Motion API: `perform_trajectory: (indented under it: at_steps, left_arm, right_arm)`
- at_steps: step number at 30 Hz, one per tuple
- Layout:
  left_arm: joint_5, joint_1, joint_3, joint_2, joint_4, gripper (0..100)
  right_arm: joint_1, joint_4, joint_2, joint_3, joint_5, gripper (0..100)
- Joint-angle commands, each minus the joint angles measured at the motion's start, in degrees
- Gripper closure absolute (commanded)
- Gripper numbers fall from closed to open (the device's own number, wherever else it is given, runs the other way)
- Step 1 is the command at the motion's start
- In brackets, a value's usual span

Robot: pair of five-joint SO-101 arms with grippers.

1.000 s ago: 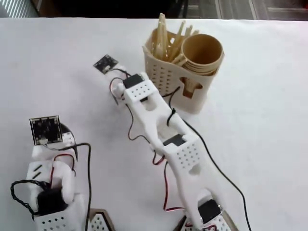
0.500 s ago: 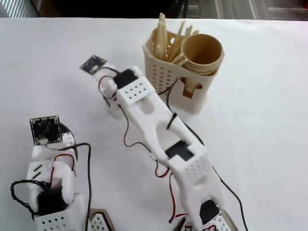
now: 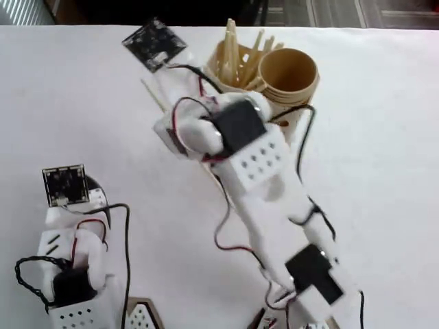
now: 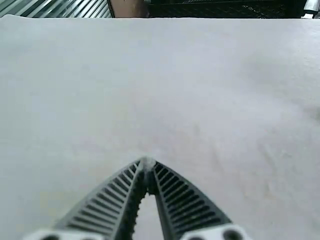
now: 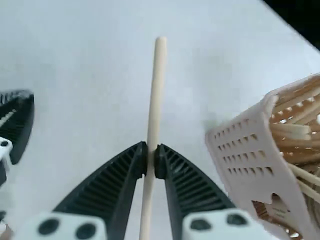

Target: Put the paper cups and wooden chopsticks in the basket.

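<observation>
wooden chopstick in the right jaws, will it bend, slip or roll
Probably stiff: the pale round wooden chopstick runs straight out past the right jaws with no sag. It could pivot or slide, since the jaws pinch it at one narrow spot. Its round shaft would probably roll if dropped on the white table.

No lettering, number or sign can be read on the basket [image 5: 245,150] or the table [image 4: 160,75].

- Your high camera looked down over the table [image 3: 68,82].
- Your left wrist camera faced low across it.
- Your right wrist camera, close in, shared the basket [image 5: 240,150] with the high view.
</observation>
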Motion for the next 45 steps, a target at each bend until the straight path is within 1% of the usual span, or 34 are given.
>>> perform_trajectory:
  at_steps: [1,6,8,12,17,21,28,31,34,37,39,42,43,45]
  left_arm:
    - [-0.62,-0.48,-0.26,-0.48,-1.32,97]
    - [-0.62,-0.48,0.62,-0.48,-2.29,97]
    - [-0.62,-0.48,0.70,-0.48,-2.55,97]
    - [-0.62,-0.48,0.70,-0.48,-2.55,97]
    - [-0.62,-0.48,0.70,-0.48,-2.55,97]
    - [-0.62,-0.48,0.70,-0.48,-2.64,97]
    - [-0.62,-0.48,0.79,-0.48,-2.73,97]
    - [-0.62,-0.48,1.14,-0.48,-2.99,97]
    - [-0.62,-0.48,1.14,-0.48,-2.99,97]
    - [-0.62,-0.48,1.14,-0.48,-2.99,97]
    - [-0.62,-0.48,1.23,-0.48,-3.16,97]
    - [-0.62,-0.48,2.02,-0.48,-4.75,97]
    - [-0.62,-0.48,2.11,-0.48,-4.92,97]
    - [-0.62,-0.48,2.11,-0.48,-4.92,97]
  right_arm:
    - [2.68,-6.37,-8.22,-0.79,-3.08,98.1]
    - [9.45,-19.03,-11.74,-0.35,-11.96,98.1]
    - [12.53,-23.34,-12.00,-0.35,-13.80,98.1]
    - [17.45,-30.11,-11.56,-0.26,-14.24,98.1]
    - [20.97,-37.76,-11.91,2.46,-14.24,98.1]
    - [23.78,-49.27,-11.82,10.55,-13.89,98.1]
    - [26.95,-75.12,-12.00,31.12,-13.80,98.1]
    - [27.21,-81.98,-12.00,38.33,-13.71,98.1]
    - [26.95,-84.26,-12.00,42.99,-13.71,98.1]
    - [26.86,-83.65,-11.47,44.22,-13.63,97.4]
    - [26.77,-81.27,-11.56,44.31,-12.13,93.3]
    - [25.19,-78.20,-12.35,44.04,-8.88,84.6]
    - [24.92,-77.58,-13.23,44.04,-7.56,83.9]
    - [24.40,-76.79,-16.13,44.13,-5.89,87.1]
